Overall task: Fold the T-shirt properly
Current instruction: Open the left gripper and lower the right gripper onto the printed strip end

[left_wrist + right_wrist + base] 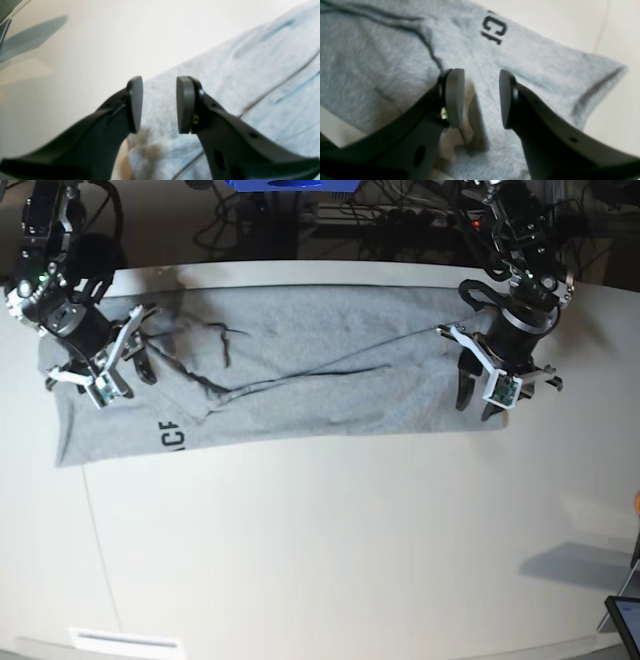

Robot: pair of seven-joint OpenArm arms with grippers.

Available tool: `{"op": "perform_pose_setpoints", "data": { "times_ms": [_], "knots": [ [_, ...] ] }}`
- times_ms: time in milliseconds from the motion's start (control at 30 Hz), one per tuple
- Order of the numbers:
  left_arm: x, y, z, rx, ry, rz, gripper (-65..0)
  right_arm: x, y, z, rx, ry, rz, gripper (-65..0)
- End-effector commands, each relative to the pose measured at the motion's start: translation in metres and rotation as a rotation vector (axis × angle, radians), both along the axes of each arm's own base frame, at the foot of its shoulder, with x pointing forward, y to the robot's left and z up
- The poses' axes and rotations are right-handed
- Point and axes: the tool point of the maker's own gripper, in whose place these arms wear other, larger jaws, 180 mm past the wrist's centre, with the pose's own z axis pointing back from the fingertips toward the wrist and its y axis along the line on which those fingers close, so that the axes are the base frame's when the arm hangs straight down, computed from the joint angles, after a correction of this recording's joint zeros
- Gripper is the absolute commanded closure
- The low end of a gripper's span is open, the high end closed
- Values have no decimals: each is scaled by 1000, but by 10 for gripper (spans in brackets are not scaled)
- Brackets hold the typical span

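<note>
Shirt (290, 405) grey, lying wrinkled in a long band across the far half of the table (300, 530), beneath both grippers. Deep creases run lengthwise through its middle; black letters (172, 436) show near its edge on the right-arm side, part of the print hidden. Left gripper (160, 105) above the shirt's end, fingers parted, cloth visible between them, nothing held. Right gripper (482, 98) over the opposite end, likewise parted and empty, a shadowed fold visible between its fingertips. At the table's near corner, left-arm side, a dark-framed screen (626, 620), well apart from the cloth.
</note>
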Motion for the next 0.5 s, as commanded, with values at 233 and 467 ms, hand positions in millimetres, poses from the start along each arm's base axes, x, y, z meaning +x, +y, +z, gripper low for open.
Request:
{"op": "perform_pose_setpoints", "data": {
  "times_ms": [233,467],
  "knots": [
    [-14,-9,-5,-33,5,-3,-225,13,-15,4,-152,-87,-54,-216],
    [-12,-2,-1,-19,-7,10,-225,28,33,7,-180,-90,143,-216]
  ]
}}
